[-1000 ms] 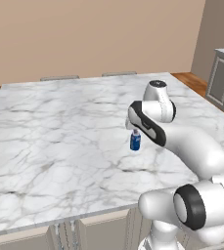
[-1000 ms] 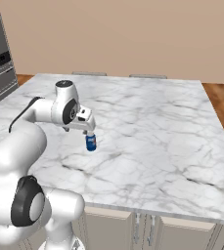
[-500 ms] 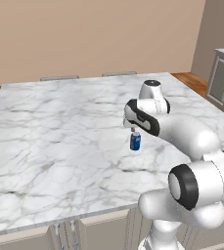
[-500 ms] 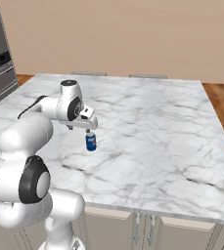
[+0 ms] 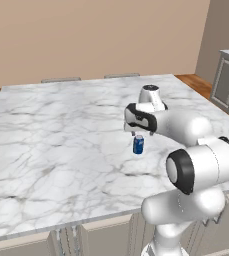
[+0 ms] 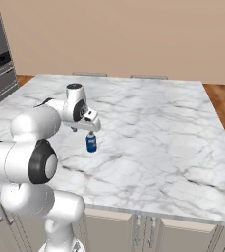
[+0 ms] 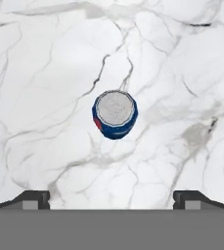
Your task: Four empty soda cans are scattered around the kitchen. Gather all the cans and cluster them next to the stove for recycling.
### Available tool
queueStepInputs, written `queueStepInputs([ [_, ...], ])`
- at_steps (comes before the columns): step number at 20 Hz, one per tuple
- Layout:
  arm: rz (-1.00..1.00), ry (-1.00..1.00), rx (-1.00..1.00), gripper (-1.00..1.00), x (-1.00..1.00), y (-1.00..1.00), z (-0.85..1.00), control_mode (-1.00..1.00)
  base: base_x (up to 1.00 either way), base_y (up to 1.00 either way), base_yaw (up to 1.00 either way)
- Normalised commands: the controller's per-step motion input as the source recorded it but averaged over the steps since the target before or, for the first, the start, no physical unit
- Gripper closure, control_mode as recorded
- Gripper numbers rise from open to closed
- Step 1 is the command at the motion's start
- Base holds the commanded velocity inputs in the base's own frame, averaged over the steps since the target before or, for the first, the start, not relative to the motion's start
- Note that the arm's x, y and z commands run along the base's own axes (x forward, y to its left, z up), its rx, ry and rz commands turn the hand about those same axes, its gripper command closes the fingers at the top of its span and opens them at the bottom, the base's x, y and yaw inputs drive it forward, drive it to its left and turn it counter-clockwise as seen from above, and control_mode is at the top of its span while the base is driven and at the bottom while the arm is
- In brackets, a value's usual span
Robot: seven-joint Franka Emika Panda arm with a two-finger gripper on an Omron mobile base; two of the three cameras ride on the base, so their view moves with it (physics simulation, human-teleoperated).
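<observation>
We see the blue soda can (image 5: pixel 138 144) upright on the marble table (image 5: pixel 46 150), mid-surface, nearer the front edge than the back. Tool (image 5: pixel 136 133) hovers directly above it, fingers spread wide, holding nothing.

One blue soda can (image 5: pixel 138 144) on one marble counter (image 5: pixel 61 140); maybe two chair backs (image 5: pixel 61 79) behind
</observation>
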Motion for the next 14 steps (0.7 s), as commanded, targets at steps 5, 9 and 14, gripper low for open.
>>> queueStepInputs([
  [5,-0.03,0.04,0.00,-1.00,0.31,-0.03,-0.21,-1.00,0.00,0.00,0.00],
  [9,-0.02,0.01,0.00,-1.00,0.29,-0.05,-0.27,-1.00,0.00,0.00,0.00],
  [14,-0.01,0.01,0.00,-1.00,0.26,-0.01,-0.22,-1.00,0.00,0.00,0.00],
])
